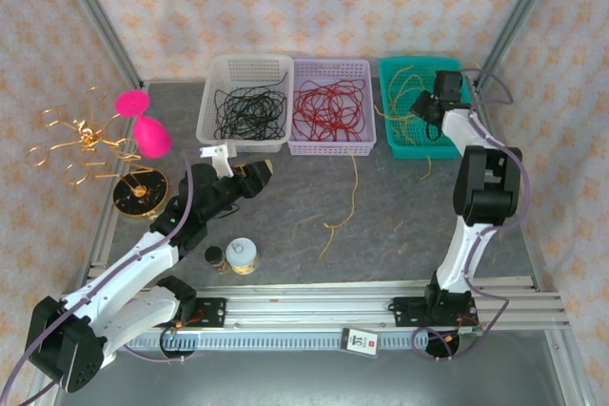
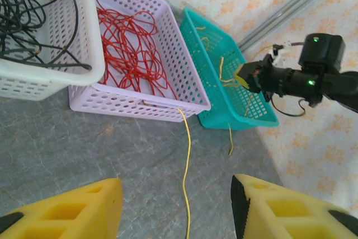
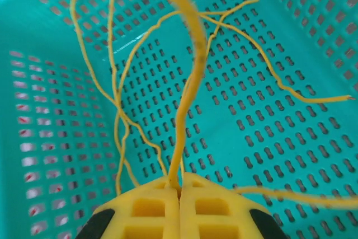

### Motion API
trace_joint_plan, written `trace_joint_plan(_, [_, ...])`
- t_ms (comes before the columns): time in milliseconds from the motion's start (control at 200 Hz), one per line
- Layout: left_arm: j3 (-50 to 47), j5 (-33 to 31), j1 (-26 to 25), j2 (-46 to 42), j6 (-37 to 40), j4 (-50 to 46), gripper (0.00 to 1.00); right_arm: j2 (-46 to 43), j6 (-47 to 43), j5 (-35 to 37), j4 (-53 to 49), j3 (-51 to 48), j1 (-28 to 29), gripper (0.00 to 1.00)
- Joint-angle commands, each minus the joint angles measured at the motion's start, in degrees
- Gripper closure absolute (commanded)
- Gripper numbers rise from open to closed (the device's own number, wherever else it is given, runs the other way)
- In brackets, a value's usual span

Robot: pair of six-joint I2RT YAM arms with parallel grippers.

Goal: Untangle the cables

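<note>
The cables are sorted by colour. Black cables (image 1: 247, 109) lie in a white basket (image 1: 217, 71), red cables (image 1: 328, 109) in a lilac basket (image 1: 333, 146), and yellow cables (image 3: 120, 110) in a teal basket (image 1: 419, 150). My right gripper (image 1: 425, 106) hangs over the teal basket, shut (image 3: 180, 186) on a yellow cable (image 3: 187, 99) that rises from its jaws. One loose yellow cable (image 1: 344, 206) trails from the lilac basket's front across the table. My left gripper (image 1: 259, 176) is open above the table, and that loose cable (image 2: 187, 160) lies well below, not between its fingers (image 2: 176, 200).
A gold looped-wire ornament (image 1: 81, 135), a pink object (image 1: 143, 125) and a round black base (image 1: 140, 192) stand at the left. Two small jars (image 1: 242, 256) sit near the left arm. A metal rail (image 1: 381, 301) runs along the near edge.
</note>
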Motion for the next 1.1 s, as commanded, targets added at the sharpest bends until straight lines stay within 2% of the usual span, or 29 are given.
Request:
trace_joint_plan(0, [0.35,0.57,-0.67,0.11,0.49,-1.24,0.47,3.43,-2.09,0.06,-3.13,3.78,-1.68,0.99])
trace_joint_plan(150, [0.48,0.55,-1.50,1.64,0.25,-0.71,0.48,7.37,-1.80,-0.45,-2.74,6.26,-3.99,1.00])
trace_joint_plan(295, [0.55,0.31,-2.25,3.57,-0.25,0.47,0.48,9.40,-3.60,0.14,-5.25,9.86,-4.21,0.75])
trace_joint_plan(380, [1.01,0.23,-2.89,4.81,-0.19,0.81,0.48,10.07,-4.67,1.44,-6.78,12.01,-4.30,0.66])
trace_joint_plan(480, [2.18,-0.88,-4.03,5.90,0.75,0.14,0.48,9.20,-4.95,1.68,-8.32,14.06,-4.32,0.59])
trace_joint_plan(731, [4.55,-1.73,-9.91,10.20,3.51,-0.79,0.47,-3.45,-2.90,-3.45,-3.99,7.39,-3.81,0.57])
trace_joint_plan(846, [6.60,-1.51,-13.41,13.97,7.39,-0.83,0.47,-7.72,-2.79,-3.98,-2.35,3.19,-2.93,0.57])
trace_joint_plan(981, [10.28,-0.16,-16.48,20.40,11.90,-0.97,0.45,-10.38,-2.18,-3.37,-2.17,-1.26,-2.86,0.57])
trace_joint_plan(1091, [16.04,0.03,-18.32,28.02,15.73,-5.40,0.41,-17.38,-0.35,-4.78,1.48,-9.67,-2.53,0.58])
